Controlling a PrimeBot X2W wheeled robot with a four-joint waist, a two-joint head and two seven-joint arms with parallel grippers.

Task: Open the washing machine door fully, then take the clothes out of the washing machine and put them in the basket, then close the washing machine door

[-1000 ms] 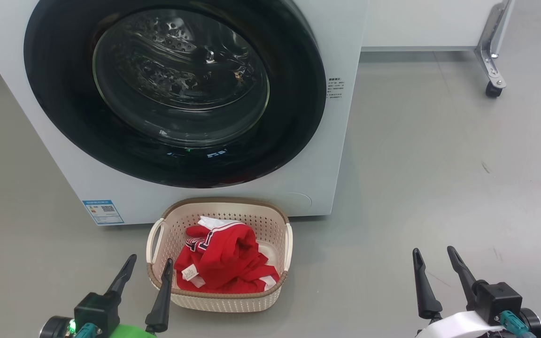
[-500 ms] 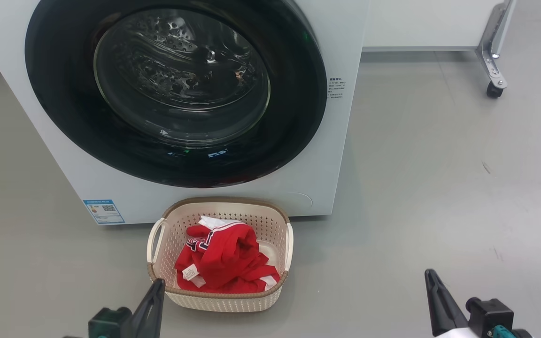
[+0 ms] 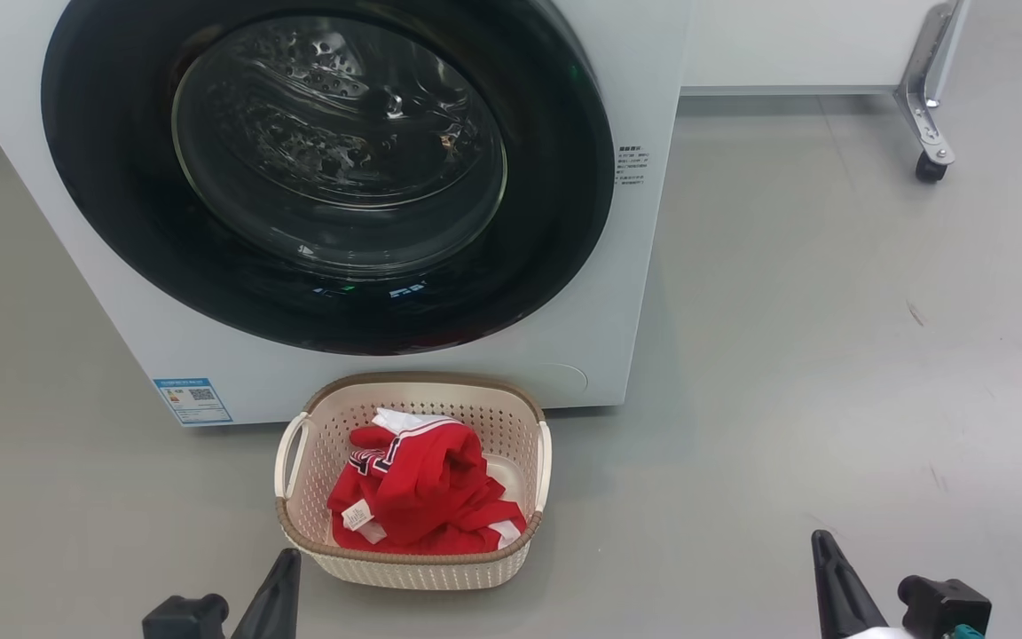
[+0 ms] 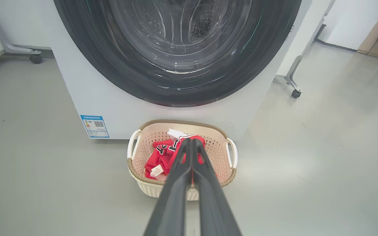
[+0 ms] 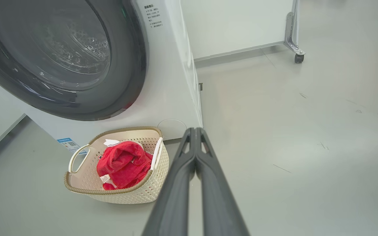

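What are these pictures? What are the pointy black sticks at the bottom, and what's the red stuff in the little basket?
A robot took all three at one moment. One comes from a camera on its head, looking down. The other two come from cameras on its wrists, looking along its fingers. The black sticks are those fingers; two make a gripper. The left gripper and the right gripper are both pinched shut, holding nothing. Ahead stands a white washing machine with its round black door closed. On the grey floor before it sits a cream basket, and the red stuff inside is clothes.
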